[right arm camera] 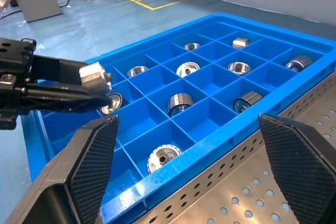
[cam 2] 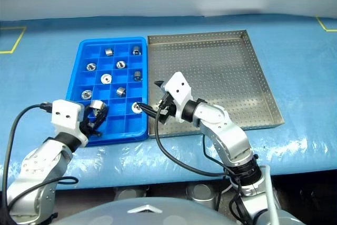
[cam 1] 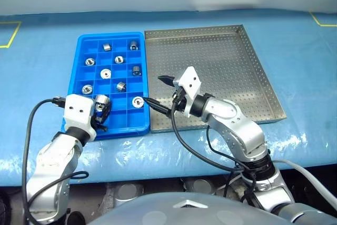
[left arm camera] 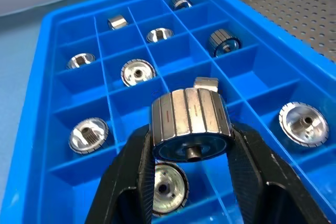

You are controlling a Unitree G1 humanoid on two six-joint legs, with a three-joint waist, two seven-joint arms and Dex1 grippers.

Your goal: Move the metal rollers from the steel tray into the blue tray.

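My left gripper (left arm camera: 191, 182) is clenched on 1 metal roller (left arm camera: 190, 124), ribbed side up, pinched between both black fingers (left arm camera: 131, 182). It hangs just above the blue tray (cam 1: 84, 39), over the near-left compartments.

Blue tray sits on the bench (cam 1: 42, 67), its right long edge touching the steel tray (cam 1: 263, 72).

Rollers resting in the blue tray, head view: I count 9 (cam 1: 105, 72), each alone in its own compartment. Spread from the far rows of the blue tray down toward the near row. 1 lies one compartment up from the near-right corner, flat face up. 1 more sits directly under my held roller, seen between my fingers in the left wrist view (left arm camera: 168, 188).

Steel tray: perforated floor is all I can see of it.

My right gripper (cam 1: 159, 93) is released, fingers spread wide. It hovers over the near-left corner of the steel tray, right beside the blue tray's near-right corner, pointing toward the blue tray. Nothing between its pads (right arm camera: 94, 163).
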